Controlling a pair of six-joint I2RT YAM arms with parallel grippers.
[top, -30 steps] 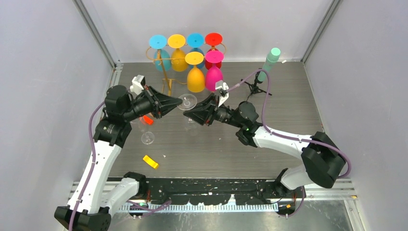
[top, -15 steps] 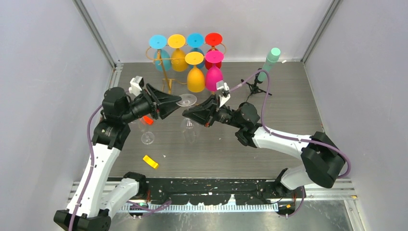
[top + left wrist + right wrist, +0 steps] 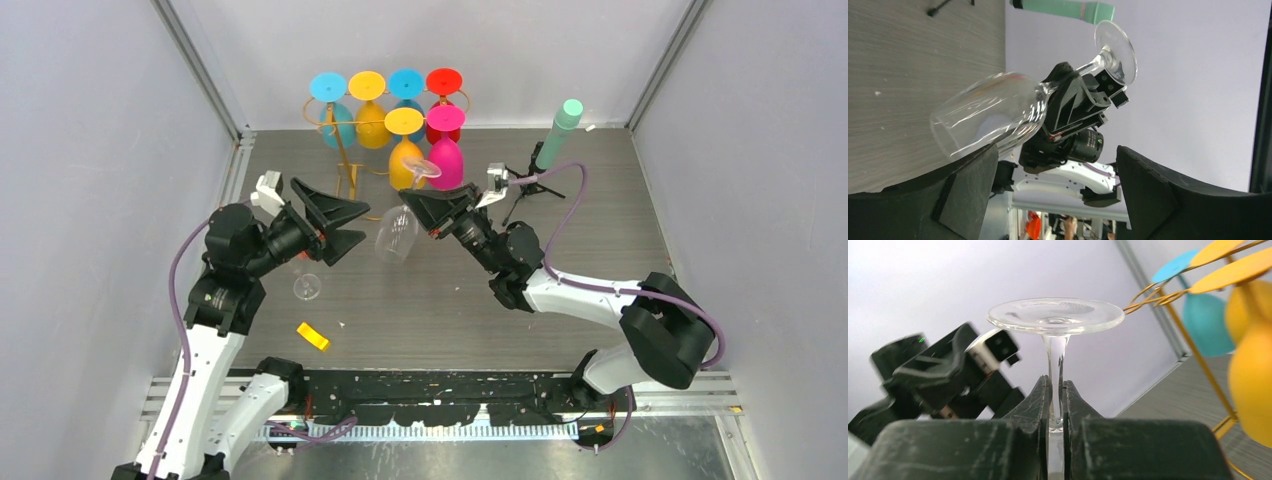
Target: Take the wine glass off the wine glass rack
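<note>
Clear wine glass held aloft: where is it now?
Top view, centre: the clear wine glass is tilted, stem in the right gripper, beside the open left gripper, in front of the wine glass rack.

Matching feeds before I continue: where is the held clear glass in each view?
Top: glass centre, tilted, bowl lower left.
Left wrist: glass centre left, foot upper right.
Right wrist: glass centre, foot on top.
Shared landmark: right end effector shut on its stem.
</note>
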